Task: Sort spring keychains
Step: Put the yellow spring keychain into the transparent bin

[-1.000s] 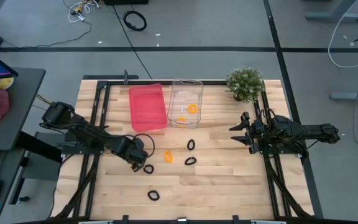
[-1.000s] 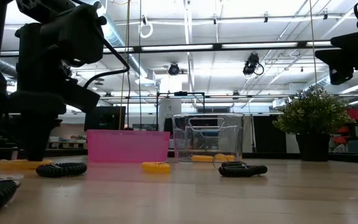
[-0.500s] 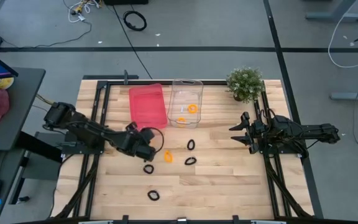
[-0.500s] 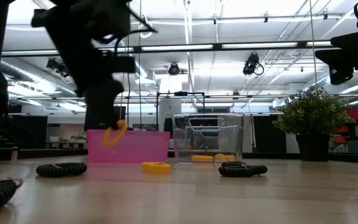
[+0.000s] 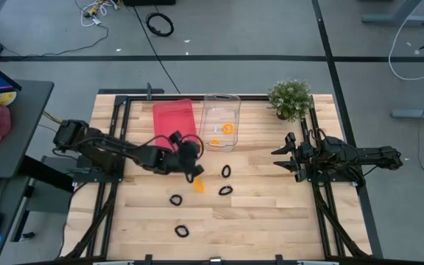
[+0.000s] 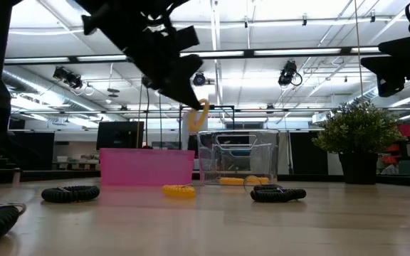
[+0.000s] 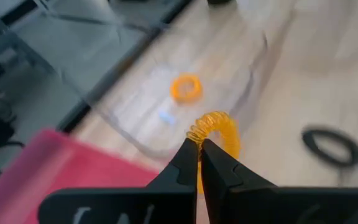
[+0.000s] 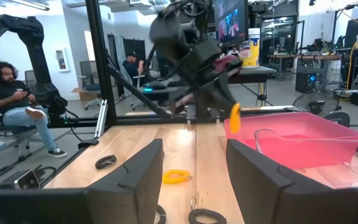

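I had the left gripper (image 7: 199, 148) pinching an orange keychain (image 7: 216, 130) mid-frame, carried above the tabletop (image 5: 271, 221) toward the clear bin (image 5: 219, 121); next I judged: centre over it, release.

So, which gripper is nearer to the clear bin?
Left. The left gripper hangs just beside the clear bin, holding an orange keychain; the right gripper waits farther off, near the plant.

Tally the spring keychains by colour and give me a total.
Orange keychains: 4. One held orange keychain in the left gripper, one on the table, two in the clear bin.
Black keychains: 4, all on the table.
Total: 8
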